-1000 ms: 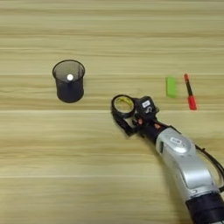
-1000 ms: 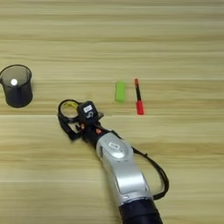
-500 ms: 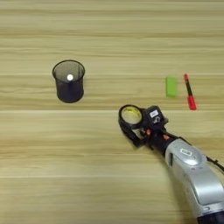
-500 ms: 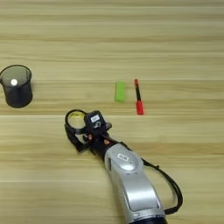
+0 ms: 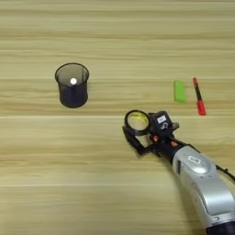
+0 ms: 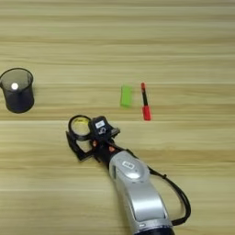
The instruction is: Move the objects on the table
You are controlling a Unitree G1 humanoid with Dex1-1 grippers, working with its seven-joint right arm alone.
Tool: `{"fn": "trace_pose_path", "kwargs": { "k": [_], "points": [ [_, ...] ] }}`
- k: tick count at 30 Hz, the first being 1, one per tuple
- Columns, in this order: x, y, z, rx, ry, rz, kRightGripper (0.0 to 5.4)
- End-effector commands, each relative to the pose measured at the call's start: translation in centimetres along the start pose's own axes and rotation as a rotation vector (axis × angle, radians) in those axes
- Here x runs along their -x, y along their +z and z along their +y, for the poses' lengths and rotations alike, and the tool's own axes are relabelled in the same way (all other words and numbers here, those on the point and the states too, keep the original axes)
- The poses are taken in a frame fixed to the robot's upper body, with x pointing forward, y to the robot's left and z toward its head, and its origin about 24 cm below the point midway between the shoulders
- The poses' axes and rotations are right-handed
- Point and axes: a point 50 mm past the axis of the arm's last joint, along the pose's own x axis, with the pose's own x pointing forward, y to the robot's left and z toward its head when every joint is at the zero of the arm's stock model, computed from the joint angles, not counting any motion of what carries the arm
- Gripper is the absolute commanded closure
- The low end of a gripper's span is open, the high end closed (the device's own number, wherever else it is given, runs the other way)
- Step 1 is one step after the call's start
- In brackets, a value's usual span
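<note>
My right arm (image 5: 204, 183) comes in from the five o'clock corner of the table (image 5: 114, 36) and reaches toward the middle. My gripper (image 5: 136, 131) sits near the centre of the picture, pointing toward ten o'clock. The tape ring (image 5: 137, 120) lies flat on the wood right at my fingertips, its black rim around a yellowish inside. One black finger (image 5: 134, 140) runs along the ring's seven o'clock side, and the other part of the gripper, with a small white label on it, sits at the ring's three o'clock side. My fingers stand apart with the ring at the mouth of the gap. I cannot tell whether they press on the ring or only lie against it.

The green block (image 5: 179, 91) lies flat at about two o'clock from my gripper, well apart from it, with its long side running up and down the picture. The red marker (image 5: 198, 96) lies just beside the block on its three o'clock side, not touching it, roughly parallel to it and reaching a little lower.

The dark mesh cup (image 5: 72, 85) stands upright at ten o'clock from my gripper, well apart from everything else. A small white ball (image 5: 73, 81) shows inside it.
</note>
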Motion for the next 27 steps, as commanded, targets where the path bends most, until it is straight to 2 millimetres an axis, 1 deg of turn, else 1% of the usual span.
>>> {"fn": "trace_pose_path", "kwargs": {
  "k": [1,7,15,22,24,27],
  "points": [
    [-0.3,3.6,-0.9,0.048,-0.031,-0.157,0.04],
    [0.0,5.1,-1.4,0.07,-0.051,-0.22,0.04],
    [0.7,7.1,-2.7,0.096,-0.112,-0.292,0.04],
    [1.2,8.4,-5.1,0.121,-0.218,-0.329,0.04],
    [1.3,8.6,-6.0,0.121,-0.263,-0.331,0.04],
    [1.3,8.7,-8.1,0.112,-0.361,-0.313,0.04]
  ]
}}
